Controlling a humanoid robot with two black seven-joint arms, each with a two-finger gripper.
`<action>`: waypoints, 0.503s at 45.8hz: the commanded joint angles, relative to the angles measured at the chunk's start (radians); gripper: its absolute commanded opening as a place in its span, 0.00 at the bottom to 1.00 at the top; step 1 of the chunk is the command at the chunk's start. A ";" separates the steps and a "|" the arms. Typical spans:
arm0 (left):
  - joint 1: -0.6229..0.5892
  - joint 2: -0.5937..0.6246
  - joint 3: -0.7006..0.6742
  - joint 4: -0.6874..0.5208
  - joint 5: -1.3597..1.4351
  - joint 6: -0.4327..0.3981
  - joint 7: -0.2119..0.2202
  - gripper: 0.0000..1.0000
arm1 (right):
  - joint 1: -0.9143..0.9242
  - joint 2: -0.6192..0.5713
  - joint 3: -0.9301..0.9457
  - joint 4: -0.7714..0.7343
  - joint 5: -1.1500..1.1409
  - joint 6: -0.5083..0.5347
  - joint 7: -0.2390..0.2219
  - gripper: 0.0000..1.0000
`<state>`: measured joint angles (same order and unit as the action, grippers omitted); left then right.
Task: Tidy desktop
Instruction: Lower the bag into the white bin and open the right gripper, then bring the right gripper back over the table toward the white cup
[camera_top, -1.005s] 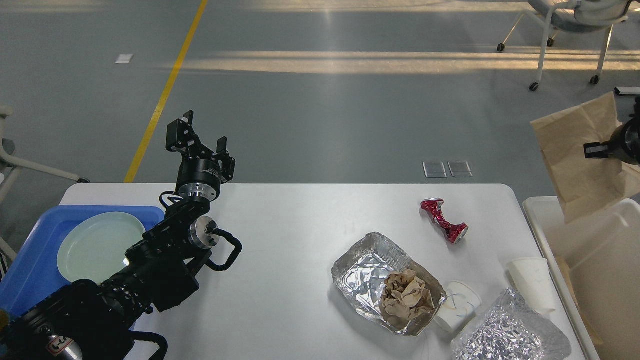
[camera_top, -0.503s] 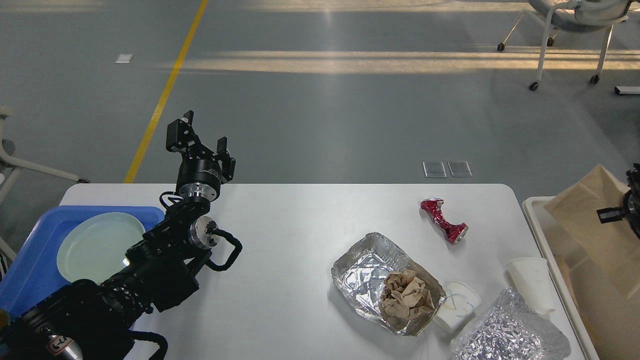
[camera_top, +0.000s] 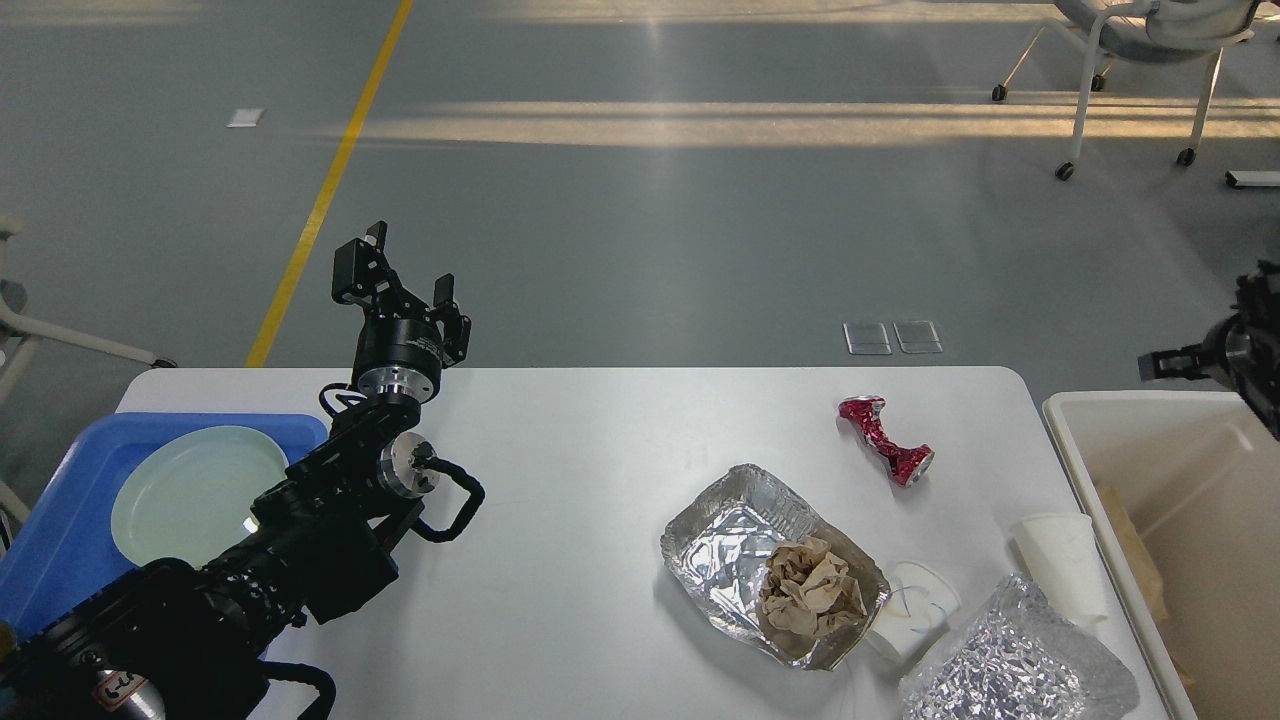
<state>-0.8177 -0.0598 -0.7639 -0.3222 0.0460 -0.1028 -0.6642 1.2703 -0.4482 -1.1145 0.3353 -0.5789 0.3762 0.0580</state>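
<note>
Head view showed the white desktop (camera_top: 560, 560) filling the lower middle of the scene, its rounded far corners set against a grey floor (camera_top: 640, 250). At the near right corner lay a crumpled sheet of foil (camera_top: 1015, 665), touching a tipped white paper cup (camera_top: 915, 610) on its left. Just beyond the sheet, by the right edge, a second white cup (camera_top: 1062, 570) lay on its side. A foil tray (camera_top: 740, 540) sat right of centre, near the front edge, with a ball of brown paper (camera_top: 810, 590) in its near right end. Farther back, toward the far right corner, a crushed red can (camera_top: 885, 440) lay alone on the bare surface.

Along the left edge a blue tray (camera_top: 50, 540) held a pale green plate (camera_top: 185, 490). The left arm rose from the near left corner across that tray, and the left gripper (camera_top: 405, 275) stood raised above the far edge, its two fingers apart and holding nothing.

Beside the right edge stood an off-white bin (camera_top: 1120, 500), with a piece of brown paper (camera_top: 1135, 560) lying against its inner left wall. The right gripper (camera_top: 1165, 365) hung just beyond the bin's far rim at the picture's right border, seen small and dark, so that I cannot tell how far its fingers were parted; nothing showed in its grasp.

A yellow line (camera_top: 330, 180) ran across the floor at far left, and a wheeled chair (camera_top: 1140, 60) stood at the far right.
</note>
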 joint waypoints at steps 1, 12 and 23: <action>0.000 0.000 0.000 0.000 0.000 0.000 0.000 0.99 | 0.208 0.000 0.012 0.184 0.020 0.055 -0.001 1.00; 0.000 0.000 0.000 0.000 0.000 0.000 0.000 0.99 | 0.651 0.003 0.062 0.586 0.079 0.211 -0.004 1.00; 0.000 0.000 0.000 0.000 0.000 0.000 0.000 0.99 | 0.891 0.025 0.148 0.691 0.238 0.415 -0.001 1.00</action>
<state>-0.8177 -0.0598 -0.7639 -0.3221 0.0460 -0.1028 -0.6642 2.0667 -0.4286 -1.0157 0.9954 -0.4092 0.6966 0.0556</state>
